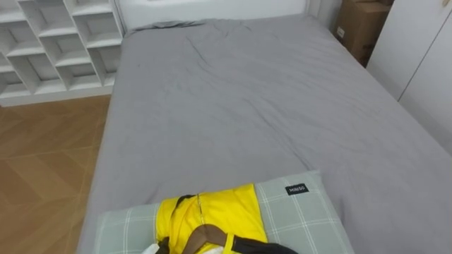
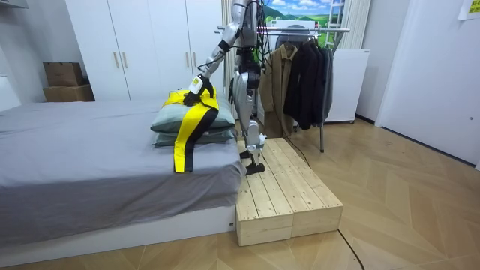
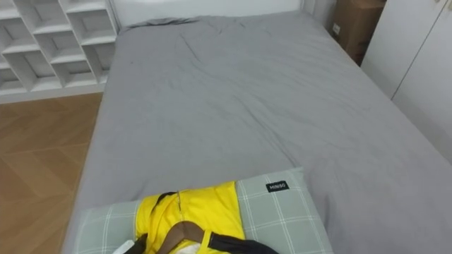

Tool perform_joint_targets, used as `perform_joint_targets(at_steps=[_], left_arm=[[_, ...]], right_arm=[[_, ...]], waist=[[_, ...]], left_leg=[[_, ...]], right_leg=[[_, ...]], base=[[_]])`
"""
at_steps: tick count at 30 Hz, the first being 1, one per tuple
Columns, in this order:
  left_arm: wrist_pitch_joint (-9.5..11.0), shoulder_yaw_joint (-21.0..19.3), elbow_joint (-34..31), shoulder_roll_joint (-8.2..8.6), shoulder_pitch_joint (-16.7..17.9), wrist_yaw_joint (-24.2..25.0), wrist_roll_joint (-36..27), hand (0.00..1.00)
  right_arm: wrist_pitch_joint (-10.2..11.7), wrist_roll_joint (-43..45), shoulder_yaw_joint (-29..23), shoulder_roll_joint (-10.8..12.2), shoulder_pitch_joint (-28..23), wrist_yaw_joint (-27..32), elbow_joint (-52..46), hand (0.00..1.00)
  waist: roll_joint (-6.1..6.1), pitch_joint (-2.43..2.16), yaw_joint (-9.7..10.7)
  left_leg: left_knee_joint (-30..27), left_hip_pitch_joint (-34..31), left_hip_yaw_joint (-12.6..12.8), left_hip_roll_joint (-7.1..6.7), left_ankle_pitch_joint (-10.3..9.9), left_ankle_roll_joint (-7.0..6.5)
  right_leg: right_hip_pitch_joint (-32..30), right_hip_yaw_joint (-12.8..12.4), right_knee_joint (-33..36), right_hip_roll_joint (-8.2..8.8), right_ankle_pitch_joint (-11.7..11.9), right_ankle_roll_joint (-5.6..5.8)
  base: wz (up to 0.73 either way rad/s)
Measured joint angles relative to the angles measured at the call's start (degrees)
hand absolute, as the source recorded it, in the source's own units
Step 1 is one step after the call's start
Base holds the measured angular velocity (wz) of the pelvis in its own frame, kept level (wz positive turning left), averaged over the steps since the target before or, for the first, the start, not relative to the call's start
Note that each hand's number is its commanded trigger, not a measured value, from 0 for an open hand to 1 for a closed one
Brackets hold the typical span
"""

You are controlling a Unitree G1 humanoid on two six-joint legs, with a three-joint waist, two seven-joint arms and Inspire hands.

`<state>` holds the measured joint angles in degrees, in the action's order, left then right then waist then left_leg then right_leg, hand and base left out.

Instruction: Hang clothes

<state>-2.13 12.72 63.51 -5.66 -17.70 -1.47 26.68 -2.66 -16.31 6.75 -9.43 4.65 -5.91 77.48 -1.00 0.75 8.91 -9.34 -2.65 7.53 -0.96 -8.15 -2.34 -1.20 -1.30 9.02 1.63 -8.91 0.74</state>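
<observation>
A yellow garment (image 1: 212, 215) with black trim lies over checked green pillows (image 1: 296, 212) at the near end of the grey bed (image 1: 233, 106). A brown curved piece like a hanger (image 1: 205, 240) shows at its lower edge. In the room view the garment (image 2: 191, 120) hangs down over the stacked pillows (image 2: 169, 124) from under my left hand (image 2: 199, 81), which is open on its top. I stand on a wooden platform (image 2: 281, 195) at the bed's end, facing the bed. Behind me a clothes rack (image 2: 319, 30) holds dark coats (image 2: 300, 67).
White cube shelves (image 1: 56, 42) stand by the bed's far left on wood floor. A cardboard box (image 1: 360, 25) and white wardrobe doors (image 1: 424, 56) are along the right. The bed's grey sheet stretches flat ahead of the pillows.
</observation>
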Motion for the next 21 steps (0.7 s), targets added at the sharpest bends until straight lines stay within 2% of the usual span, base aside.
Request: perform_joint_targets(at_steps=[2, 4, 9, 15, 16, 17, 18, 19, 21], left_arm=[[0.03, 0.08, 0.36, 0.24, 0.04, -0.84, -0.05, 0.00], [-0.05, 0.18, 0.68, 0.51, 0.05, -1.76, -0.10, 0.00], [-0.02, 1.32, 0.77, 0.66, 0.84, -3.44, -0.09, 0.00], [0.22, 2.08, 0.89, 0.97, 1.46, -4.34, 0.17, 0.00], [0.24, 2.09, 0.96, 0.97, 1.60, -4.51, 0.16, 0.31], [0.24, 2.09, 0.99, 0.97, 1.66, -4.56, 0.16, 0.48], [0.25, 2.10, 1.09, 0.97, 1.72, -4.59, 0.15, 0.97], [0.31, 2.10, 1.20, 0.96, 1.73, -4.63, 0.15, 1.00], [0.53, 2.08, 1.27, 0.85, 1.73, -4.81, 0.16, 1.00]], right_arm=[[-0.15, -0.48, 0.11, 0.06, 0.01, 0.04, -0.04, 0.00], [-1.19, -1.52, 0.98, 0.09, 0.18, 0.21, -0.03, 0.00], [-1.98, -1.62, 1.15, 0.56, 0.18, 1.21, -0.03, 0.00], [-2.39, -1.30, 1.14, 0.55, 0.25, 1.59, 0.01, 0.00], [-2.41, -1.32, 1.14, 0.55, 0.25, 1.60, 0.01, 0.00], [-2.41, -1.32, 1.15, 0.55, 0.25, 1.60, 0.01, 0.00], [-2.41, -1.32, 1.15, 0.55, 0.25, 1.60, 0.01, 0.00], [-2.40, -1.34, 1.15, 0.55, 0.25, 1.61, 0.01, 0.00], [-2.41, -1.35, 1.15, 0.56, 0.25, 1.63, 0.02, 0.00]], waist=[[0.18, -0.06, -0.08], [0.49, -0.27, -0.10], [1.18, -0.76, -0.69], [1.08, -0.82, -1.32], [1.05, -0.83, -1.32], [1.04, -0.83, -1.31], [1.02, -0.83, -1.31], [1.02, -0.81, -1.32], [1.01, -0.80, -1.36]], left_leg=[[0.00, 0.01, 0.02, 0.01, -0.01, 0.02], [0.00, 0.01, 0.02, 0.02, -0.01, 0.02], [0.00, 0.08, 0.17, 0.06, -0.01, 0.02], [0.04, 0.09, 0.17, 0.17, -0.14, 0.19], [0.04, 0.11, 0.17, 0.21, -0.16, 0.22], [0.04, 0.12, 0.17, 0.22, -0.18, 0.25], [0.04, 0.14, 0.17, 0.24, -0.21, 0.29], [0.05, 0.14, 0.17, 0.24, -0.22, 0.32], [0.14, 0.15, 0.18, 0.23, -0.24, 0.33]], right_leg=[[0.02, 0.03, -0.02, -0.01, -0.03, -0.03], [0.05, 0.05, -0.05, -0.03, -0.03, -0.04], [0.13, 0.00, -0.16, -0.05, 0.00, -0.09], [0.10, -0.01, -0.14, -0.18, 0.01, -0.10], [0.10, -0.02, -0.13, -0.22, 0.01, -0.11], [0.10, -0.03, -0.14, -0.24, 0.01, -0.11], [0.10, -0.05, -0.14, -0.27, 0.01, -0.12], [0.09, -0.05, -0.16, -0.27, 0.00, -0.14], [0.06, -0.06, -0.16, -0.26, -0.05, -0.21]], base=[[0.00], [0.00], [0.00], [0.00], [0.00], [0.00], [0.00], [0.00], [0.00]])
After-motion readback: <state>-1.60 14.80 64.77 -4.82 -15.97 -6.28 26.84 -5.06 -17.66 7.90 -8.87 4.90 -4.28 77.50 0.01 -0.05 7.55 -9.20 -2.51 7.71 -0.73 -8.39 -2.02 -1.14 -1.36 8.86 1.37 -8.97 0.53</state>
